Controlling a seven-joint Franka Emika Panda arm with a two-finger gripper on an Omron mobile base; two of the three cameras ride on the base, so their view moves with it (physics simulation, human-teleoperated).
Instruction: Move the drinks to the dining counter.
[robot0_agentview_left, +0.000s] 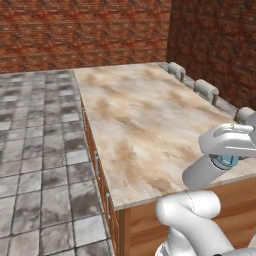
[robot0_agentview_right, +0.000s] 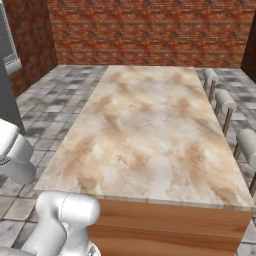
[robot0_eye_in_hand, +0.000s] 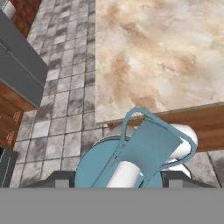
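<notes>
Jaws (robot0_eye_in_hand: 118, 177) pinched on pale grey bottle with blue cap (robot0_eye_in_hand: 135, 155), one dark finger tip (robot0_eye_in_hand: 59, 178) at each flank. Blue cap faces the hand camera, so long axis runs out from the hand, downward toward grey tiled floor (robot0_eye_in_hand: 65, 109). Bottle hangs just short of the near wood-faced edge of the dining counter (robot0_agentview_right: 150, 130), off its slab. Slab lies ahead and beyond; surface bare so far. Judged: carry forward over the edge before setting down. Farther off, grey stools (robot0_agentview_right: 225, 102) along one long edge, brick wall (robot0_agentview_right: 150, 30) behind
</notes>
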